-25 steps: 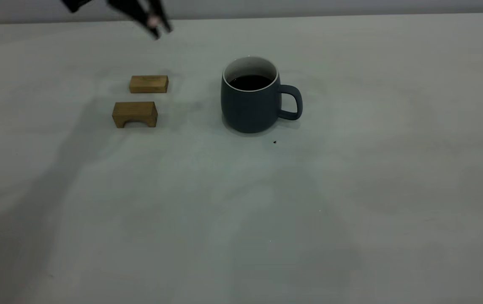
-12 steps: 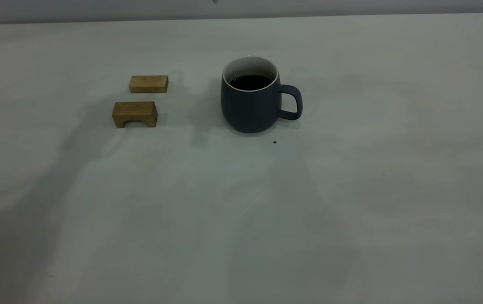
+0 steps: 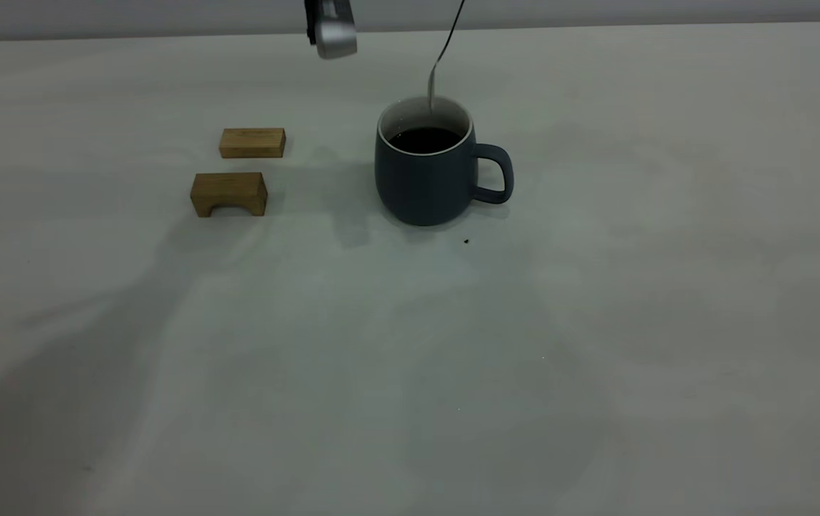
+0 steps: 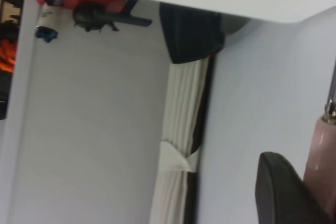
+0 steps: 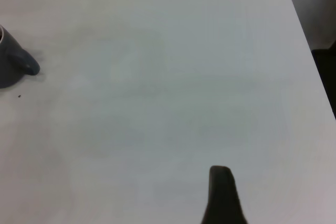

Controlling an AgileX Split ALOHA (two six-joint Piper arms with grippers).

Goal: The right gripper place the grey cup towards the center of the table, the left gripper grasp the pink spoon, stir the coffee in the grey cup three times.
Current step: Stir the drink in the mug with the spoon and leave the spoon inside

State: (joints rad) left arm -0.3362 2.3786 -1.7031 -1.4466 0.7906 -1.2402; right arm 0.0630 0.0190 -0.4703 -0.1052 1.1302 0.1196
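Note:
The grey cup (image 3: 424,179) stands upright near the middle of the table (image 3: 410,358), handle to the right, with dark coffee (image 3: 424,139) inside. The pink spoon's thin metal neck (image 3: 446,46) slants down from the top edge. Its bowl (image 3: 431,97) hangs at the cup's far rim, above the coffee. In the left wrist view my left gripper (image 4: 315,182) is shut on the spoon's pink handle (image 4: 324,150). Its silver-grey wrist camera shows up and to the left of the cup. My right gripper (image 5: 226,198) hovers open over bare table, far from the cup (image 5: 11,65).
Two tan wooden blocks lie left of the cup: a flat one (image 3: 252,142) and an arched one (image 3: 229,193). A tiny black speck (image 3: 466,241) sits just in front of the cup. The table's right edge (image 5: 310,61) shows in the right wrist view.
The left gripper left the top of the view from above the blocks. Its wrist camera now shows nearer the cup, and the spoon's bowl hangs at the cup's rim.

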